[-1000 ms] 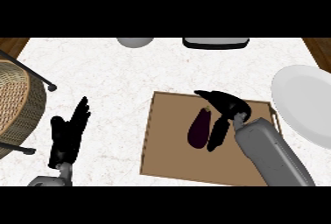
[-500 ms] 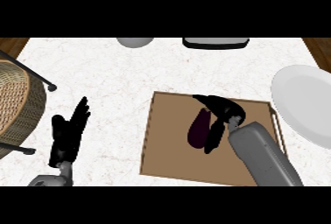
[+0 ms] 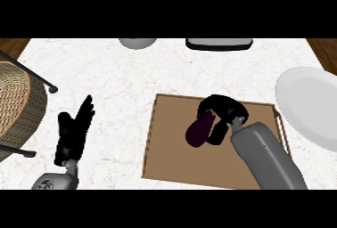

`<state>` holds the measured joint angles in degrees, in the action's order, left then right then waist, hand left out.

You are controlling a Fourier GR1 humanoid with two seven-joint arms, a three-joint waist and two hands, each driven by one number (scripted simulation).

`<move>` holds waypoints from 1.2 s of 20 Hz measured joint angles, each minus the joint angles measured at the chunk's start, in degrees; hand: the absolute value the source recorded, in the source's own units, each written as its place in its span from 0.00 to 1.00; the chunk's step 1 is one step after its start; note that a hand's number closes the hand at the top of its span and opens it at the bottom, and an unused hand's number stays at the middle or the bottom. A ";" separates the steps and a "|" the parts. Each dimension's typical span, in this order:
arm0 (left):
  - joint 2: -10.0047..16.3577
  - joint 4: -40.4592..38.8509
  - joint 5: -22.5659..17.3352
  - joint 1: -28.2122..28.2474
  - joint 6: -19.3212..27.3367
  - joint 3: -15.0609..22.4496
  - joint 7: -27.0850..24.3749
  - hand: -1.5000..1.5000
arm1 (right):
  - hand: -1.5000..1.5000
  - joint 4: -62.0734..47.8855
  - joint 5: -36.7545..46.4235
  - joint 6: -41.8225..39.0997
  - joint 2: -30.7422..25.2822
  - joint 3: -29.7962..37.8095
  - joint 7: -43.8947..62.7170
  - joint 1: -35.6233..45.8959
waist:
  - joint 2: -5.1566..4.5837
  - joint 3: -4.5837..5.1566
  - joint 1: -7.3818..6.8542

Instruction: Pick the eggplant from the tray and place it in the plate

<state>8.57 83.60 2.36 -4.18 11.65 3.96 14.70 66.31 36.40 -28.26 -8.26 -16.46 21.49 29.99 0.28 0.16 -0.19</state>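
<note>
The eggplant (image 3: pixel 196 132) lay on the brown tray (image 3: pixel 172 156), in its upper middle part, with its length running from upper right to lower left. The right robot hand (image 3: pixel 222 108) sat over the eggplant's upper end. Its fingers were curled across the top and its thumb (image 3: pixel 216 133) lay down the right side, so it was grasping the eggplant, which was not clearly lifted off the tray. The grey forearm (image 3: pixel 263 156) ran up to the hand from the lower right. The white plate (image 3: pixel 309 107) stood on the pale surface (image 3: pixel 118 75) just beside the tray's right edge, partly cut off by the view. The left robot hand (image 3: pixel 74 131) rested left of the tray and apart from it, released, with fingers straight and holding nothing. A wicker basket (image 3: pixel 13 102) showed at the left edge and a grey bowl (image 3: pixel 137 43) at the top.
</note>
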 measured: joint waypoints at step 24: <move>-0.21 1.08 0.18 3.09 -1.68 -1.72 -1.82 0.50 | 1.00 6.81 13.55 35.52 -13.26 16.95 -4.36 -2.02 | -0.05 -0.15 0.70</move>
<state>8.37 84.68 2.54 -1.08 9.97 2.24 12.88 73.12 49.94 7.26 -21.53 0.49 17.13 27.97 0.23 0.01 0.51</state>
